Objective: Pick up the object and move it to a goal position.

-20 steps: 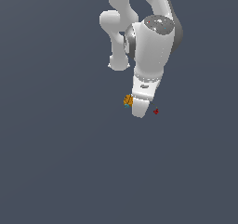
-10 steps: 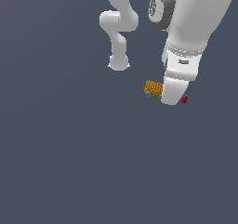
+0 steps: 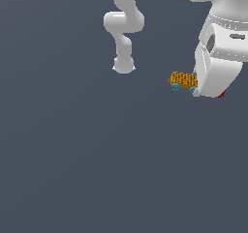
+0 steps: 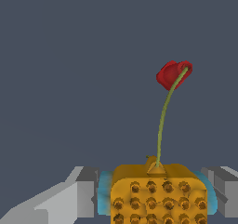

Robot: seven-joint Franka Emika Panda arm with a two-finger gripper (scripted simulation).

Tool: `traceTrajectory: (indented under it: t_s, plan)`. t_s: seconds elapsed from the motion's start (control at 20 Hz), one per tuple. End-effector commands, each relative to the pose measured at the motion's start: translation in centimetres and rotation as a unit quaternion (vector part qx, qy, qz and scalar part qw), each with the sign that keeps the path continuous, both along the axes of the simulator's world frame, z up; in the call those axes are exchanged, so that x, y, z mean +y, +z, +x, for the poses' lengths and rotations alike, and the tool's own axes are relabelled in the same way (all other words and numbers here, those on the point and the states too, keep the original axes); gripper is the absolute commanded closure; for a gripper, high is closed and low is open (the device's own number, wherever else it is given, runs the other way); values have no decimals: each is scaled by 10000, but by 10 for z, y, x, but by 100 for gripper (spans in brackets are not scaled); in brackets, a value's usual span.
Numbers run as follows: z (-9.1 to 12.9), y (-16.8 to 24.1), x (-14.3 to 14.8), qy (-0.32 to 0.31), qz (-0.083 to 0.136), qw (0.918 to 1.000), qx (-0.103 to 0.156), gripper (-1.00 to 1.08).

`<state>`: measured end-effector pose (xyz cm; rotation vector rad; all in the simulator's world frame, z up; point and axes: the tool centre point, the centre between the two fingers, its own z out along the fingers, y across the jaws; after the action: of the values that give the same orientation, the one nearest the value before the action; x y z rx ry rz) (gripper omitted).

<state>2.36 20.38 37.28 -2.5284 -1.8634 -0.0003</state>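
Observation:
The object (image 3: 182, 80) is a small orange bumpy block with teal wheels. In the exterior view it sticks out from the left of my white hand, held off the floor. My gripper (image 3: 197, 88) is shut on it; the fingertips are hidden behind the hand. In the wrist view the object (image 4: 158, 193) sits between my two grey fingers (image 4: 86, 193), with the gripper (image 4: 158, 200) closed on its sides. The object's own red flower is a dark-red dot (image 3: 222, 94) peeking out beside the hand. In the wrist view it is a red blob (image 4: 173, 74) beyond the object, with a thin green line running to it.
The arm's white base (image 3: 123, 65) and lower links stand at the back of the plain dark grey floor (image 3: 97, 169). No other objects show.
My hand has moved toward the exterior view's right with the object in it and looms larger. The red dot is now mostly hidden behind the hand.

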Motion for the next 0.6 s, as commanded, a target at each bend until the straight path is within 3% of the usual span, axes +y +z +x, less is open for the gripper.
traceTrajectory:
  t_s: [0.0, 0.55]
  plan:
    - [3, 11, 8, -5, -1, 10000, 0, 108]
    - [11, 34, 26, -5, -3, 10000, -1, 108]
